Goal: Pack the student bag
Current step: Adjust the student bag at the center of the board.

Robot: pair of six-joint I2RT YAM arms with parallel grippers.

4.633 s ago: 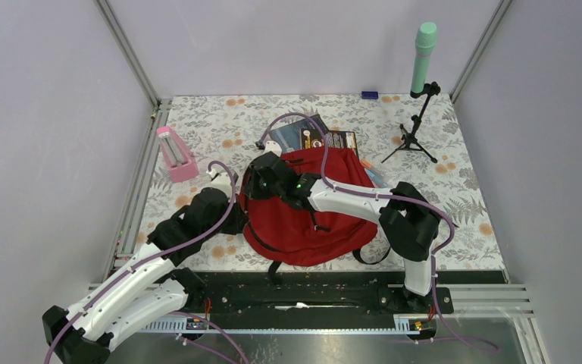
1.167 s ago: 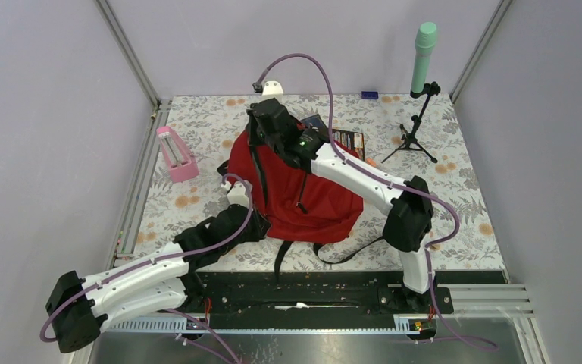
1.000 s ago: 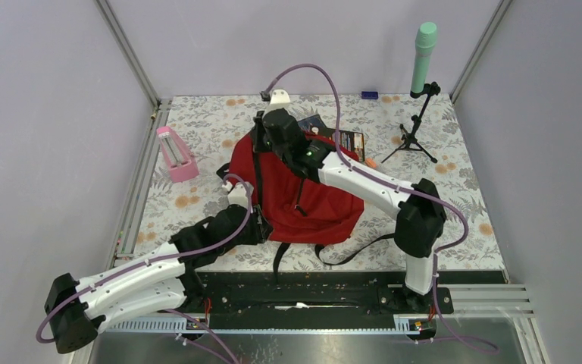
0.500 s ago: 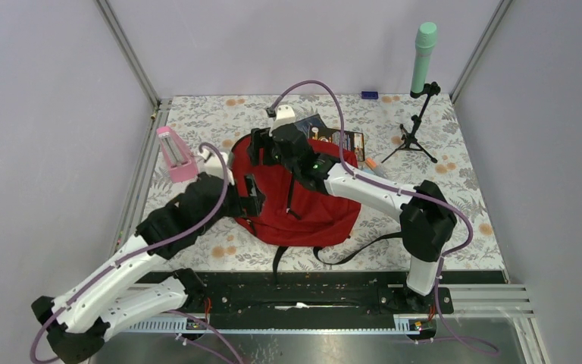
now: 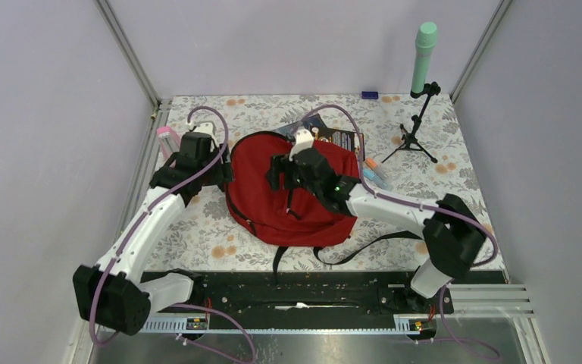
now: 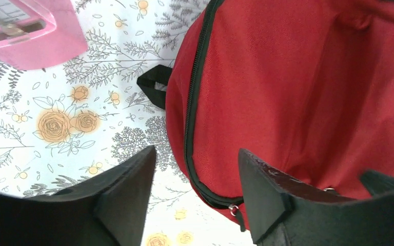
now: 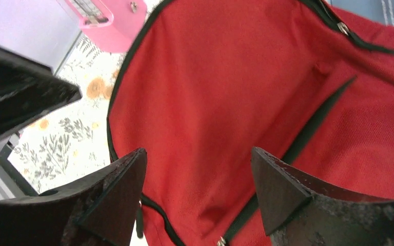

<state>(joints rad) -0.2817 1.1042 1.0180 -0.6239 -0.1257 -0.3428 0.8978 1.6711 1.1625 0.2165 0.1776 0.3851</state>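
Student bag (image 5: 261, 199) lies mid-worktop (image 5: 197, 227), directly beneath the right end effector (image 7: 197, 150), whose fingers are spread and empty, while the left end effector (image 6: 196, 151), likewise spread, hovers over its left zipped edge.

Student bag (image 5: 288, 199) blocked the centre, pink case (image 5: 164, 136) at its 10 o'clock, books (image 5: 341, 139) at 1, tripod stand (image 5: 415, 136) at 2, straps (image 5: 277, 259) at 6; open tablecloth (image 5: 197, 227) lay at 7–8 and 3.

The left gripper (image 6: 196, 150) and right gripper (image 7: 199, 151) gape wide.
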